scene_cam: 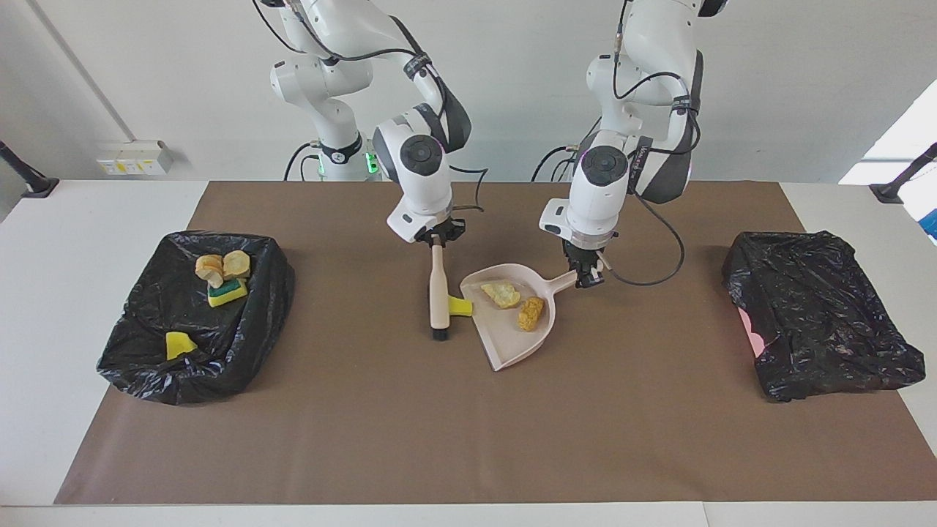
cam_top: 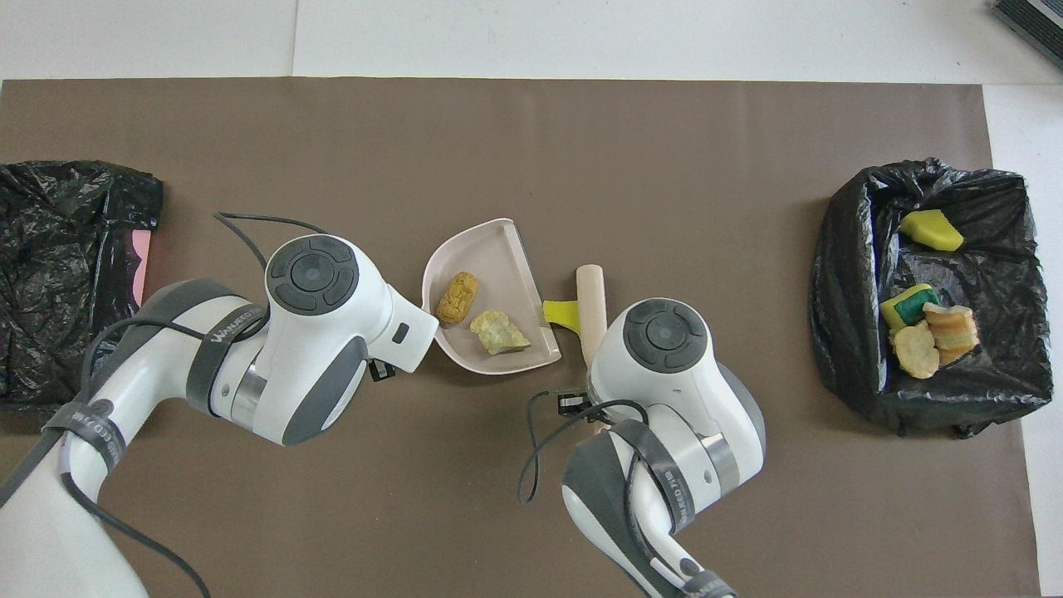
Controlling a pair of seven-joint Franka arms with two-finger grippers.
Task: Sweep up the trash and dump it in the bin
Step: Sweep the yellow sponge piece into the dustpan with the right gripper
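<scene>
Right gripper (scene_cam: 438, 240) pinched beige brush (scene_cam: 439, 293) handle, bristles against yellow scrap (scene_cam: 461, 306) at pink dustpan (scene_cam: 512, 344) lip, left gripper (scene_cam: 588, 276) clamped the dustpan handle, two tan lumps (scene_cam: 531, 312) inside.

Two scraps (scene_cam: 512, 301) are lying in the dustpan (scene_cam: 505, 344) at mid-table. Just beside the dustpan, toward the right arm's end, the brush (scene_cam: 439, 293) is held in the right gripper with a sponge chunk (scene_cam: 461, 306) touching it, between brush and dustpan. Well apart from the dustpan, at that same end, four scraps (scene_cam: 219, 278) are sitting in a lined bin (scene_cam: 132, 344).
</scene>
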